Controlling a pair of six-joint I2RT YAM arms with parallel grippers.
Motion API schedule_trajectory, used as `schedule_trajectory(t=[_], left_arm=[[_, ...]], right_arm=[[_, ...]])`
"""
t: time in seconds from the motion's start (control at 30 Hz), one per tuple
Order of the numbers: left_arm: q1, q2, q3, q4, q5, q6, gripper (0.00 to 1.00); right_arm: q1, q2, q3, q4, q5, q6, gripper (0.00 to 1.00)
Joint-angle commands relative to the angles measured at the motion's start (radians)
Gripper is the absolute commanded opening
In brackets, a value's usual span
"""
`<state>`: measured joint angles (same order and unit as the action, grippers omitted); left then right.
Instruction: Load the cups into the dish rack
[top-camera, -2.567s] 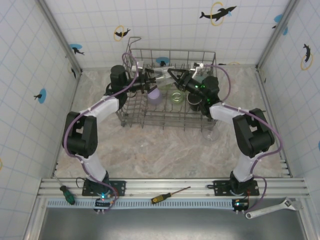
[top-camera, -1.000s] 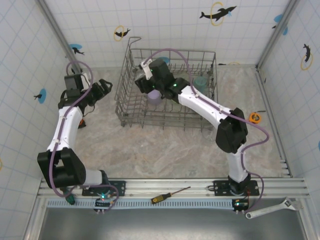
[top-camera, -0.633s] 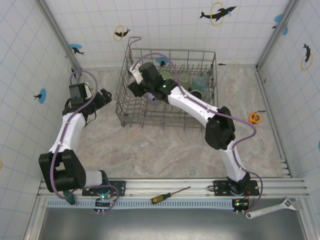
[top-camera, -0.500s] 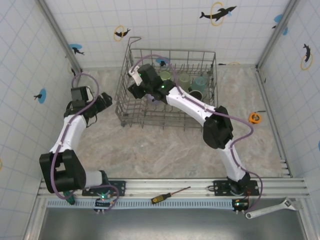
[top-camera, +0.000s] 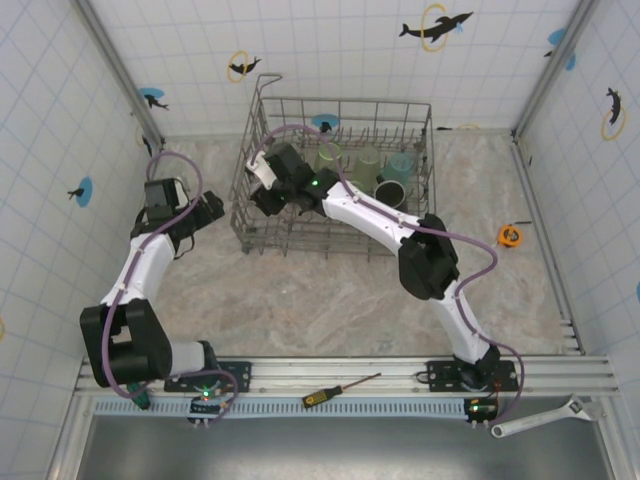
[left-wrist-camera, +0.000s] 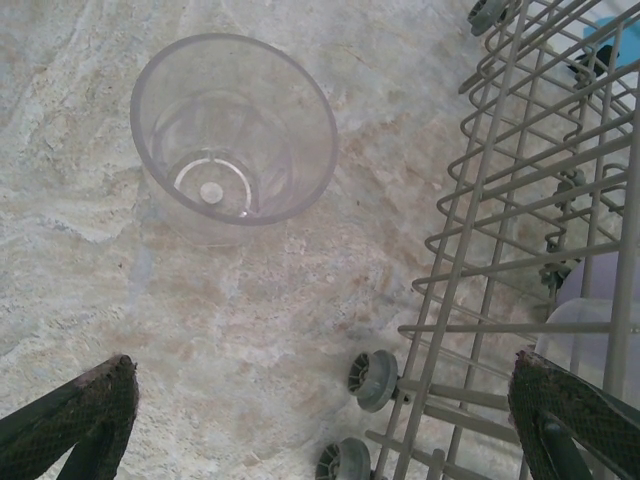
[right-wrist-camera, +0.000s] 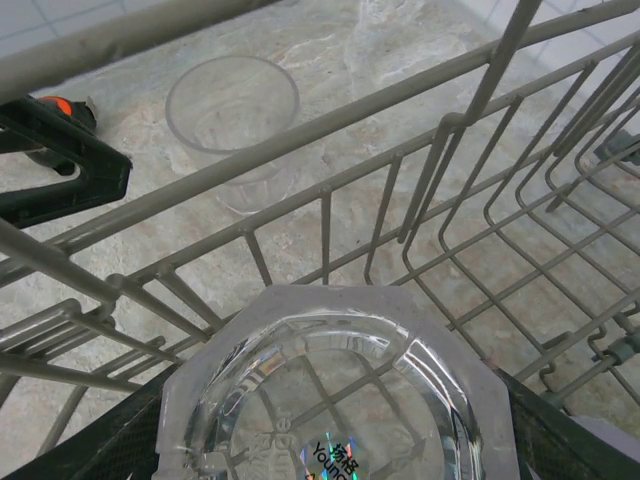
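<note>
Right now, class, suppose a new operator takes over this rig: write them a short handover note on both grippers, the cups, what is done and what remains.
Left gripper: open and empty above the table, facing a clear round plastic tumbler that stands upright outside the grey wire dish rack.
Right gripper: closed on a clear cup with an octagonal base, held bottom up inside the rack near its left wall.
Done: two pale green tumblers, a teal tumbler and a black mug sit in the rack.
To do: set down the held cup, then load the clear tumbler.
</note>
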<state>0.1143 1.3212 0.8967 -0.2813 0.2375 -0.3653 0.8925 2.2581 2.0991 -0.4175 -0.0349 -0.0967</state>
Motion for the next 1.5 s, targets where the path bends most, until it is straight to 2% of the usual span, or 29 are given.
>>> schedule_trajectory(t=[0.0,0.5,0.63,0.87,1.23,1.47], left_arm=[[0.005,-0.022,-0.012,0.008,-0.010,0.025,0.98],[0.005,-0.017,-0.018,0.008,0.004,0.022,0.98],[0.005,-0.015,-0.022,0.010,0.014,0.019,0.98],[0.005,-0.011,-0.025,0.014,0.032,0.016,0.98],[0.005,-0.002,-0.029,0.016,0.042,0.014,0.98],[0.005,0.001,-0.029,0.016,0.045,0.014,0.98]], right_arm=[[0.016,0.018,0.029,-0.006,-0.047,-0.002,0.31],[0.031,0.008,-0.126,0.060,-0.086,0.033,0.30],[0.032,-0.033,-0.209,0.133,-0.124,0.059,0.29],[0.034,-0.138,-0.420,0.361,-0.192,0.112,0.32],[0.051,0.018,-0.237,0.108,-0.055,0.046,0.32],[0.054,0.066,-0.260,0.131,-0.074,0.051,0.31]])
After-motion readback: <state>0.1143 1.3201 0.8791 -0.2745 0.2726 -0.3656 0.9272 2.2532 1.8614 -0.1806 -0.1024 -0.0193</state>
